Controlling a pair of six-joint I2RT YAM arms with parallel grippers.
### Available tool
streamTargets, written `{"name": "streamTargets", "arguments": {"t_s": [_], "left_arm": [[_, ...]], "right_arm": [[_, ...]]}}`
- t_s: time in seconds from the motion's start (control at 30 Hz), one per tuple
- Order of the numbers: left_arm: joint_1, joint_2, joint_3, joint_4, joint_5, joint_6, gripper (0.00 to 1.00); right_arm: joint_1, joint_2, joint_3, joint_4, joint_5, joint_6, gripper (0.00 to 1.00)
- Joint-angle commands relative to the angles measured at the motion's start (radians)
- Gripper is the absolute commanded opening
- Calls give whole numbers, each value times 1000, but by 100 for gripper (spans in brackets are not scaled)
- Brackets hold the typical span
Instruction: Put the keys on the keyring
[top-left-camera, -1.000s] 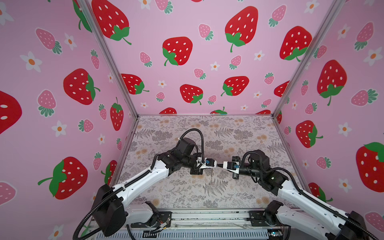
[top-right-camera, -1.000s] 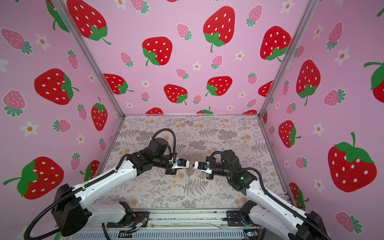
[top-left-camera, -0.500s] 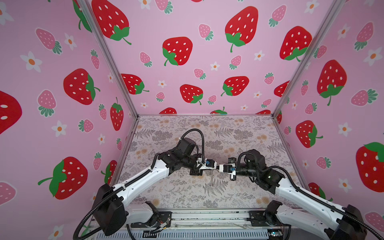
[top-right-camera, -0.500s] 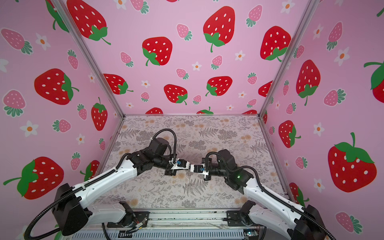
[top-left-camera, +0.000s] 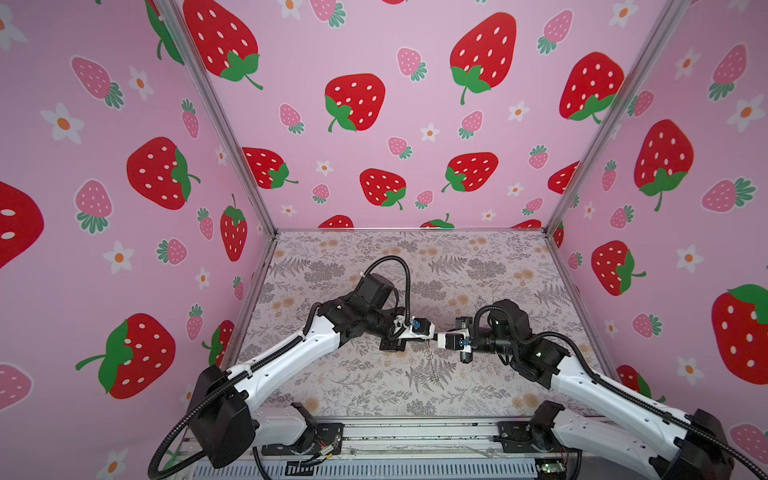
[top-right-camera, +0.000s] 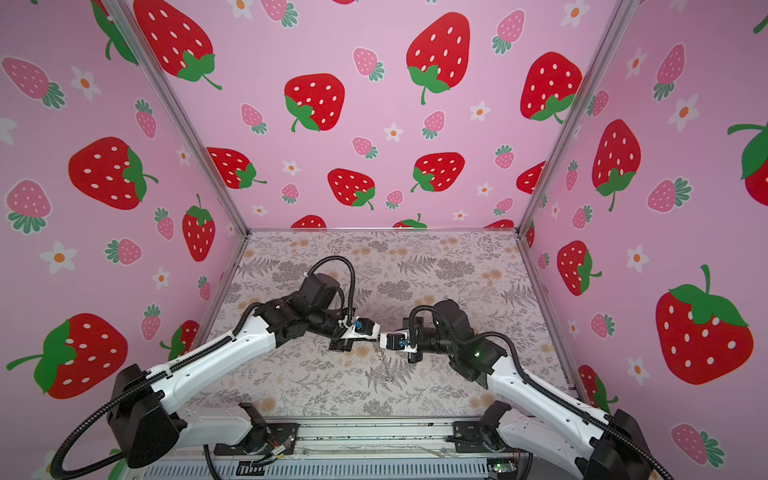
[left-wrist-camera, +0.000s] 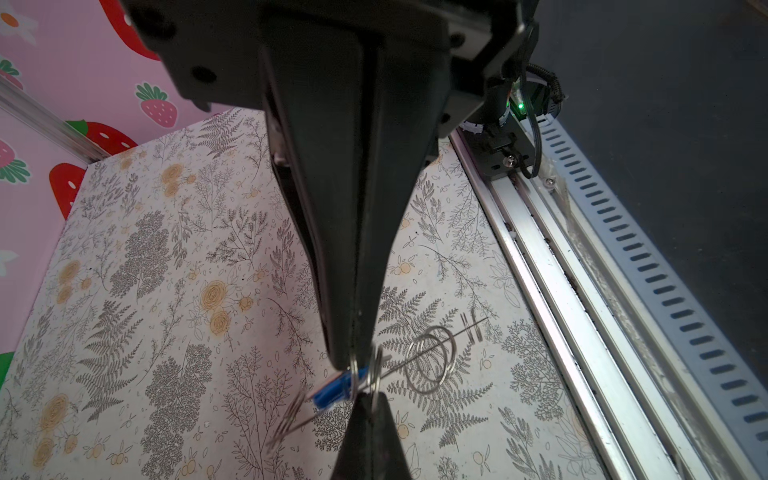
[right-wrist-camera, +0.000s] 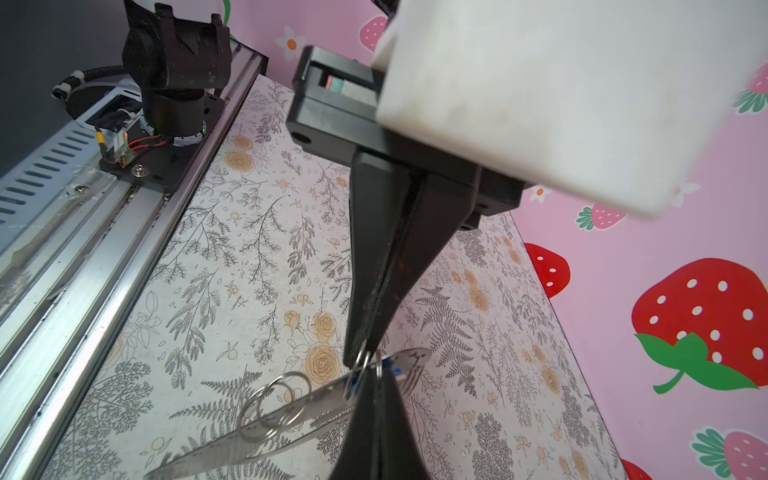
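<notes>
Top views: left gripper (top-left-camera: 421, 337) and right gripper (top-left-camera: 441, 337) are met tip to tip over mid-table (top-left-camera: 374, 257), on a left-right line, both raised. The keyring (top-left-camera: 431, 365) is seen just below the junction, as a thin strip trailing toward the near edge. Its long axis therefore crosses the gripper line, and neither arm is nearer. The same layout is repeated at (top-right-camera: 376, 332), (top-right-camera: 384, 337) and (top-right-camera: 386, 368). Left wrist: the left gripper (left-wrist-camera: 355, 361) is pressed together, with a small ring caught at its tip and the blue tag (left-wrist-camera: 334, 390) of the keys sticking out beside it. The key itself cannot be made out. The right gripper (left-wrist-camera: 368, 401) is seen touching from the opposite side. The keyring (left-wrist-camera: 465, 331) is seen edge-on as a thin line, with its spare rings (left-wrist-camera: 432, 361) threaded just beyond the tips. Right wrist: the right gripper (right-wrist-camera: 361, 353) is likewise pinched on a small ring, judged to be one of the keyring's, though this cannot be confirmed. The strap (right-wrist-camera: 232, 449) is shown as a long grey band, with spare rings (right-wrist-camera: 274, 403) on its near part and the tag (right-wrist-camera: 392, 365) behind the left tip (right-wrist-camera: 374, 386). Threading is judged to hinge on the two pinched rings being kept face to face along the left-right line, while the strap hangs crosswise. Whether it clears the table cannot be told.
</notes>
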Motion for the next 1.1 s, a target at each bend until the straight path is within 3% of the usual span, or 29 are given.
{"name": "streamTargets", "arguments": {"t_s": [0.0, 0.53, 0.93, 1.07], "left_arm": [[-4, 13, 60, -44, 54, 30, 0], [21, 22, 75, -50, 117, -13, 0], [42, 17, 70, -25, 146, -53, 0], [44, 26, 80, -47, 155, -45, 0]], "right_arm": [[11, -15, 36, -35, -33, -54, 0], [31, -31, 62, -148, -27, -165, 0], [89, -99, -7, -107, 140, -270, 0], [89, -104, -16, -54, 150, -234, 0]]}}
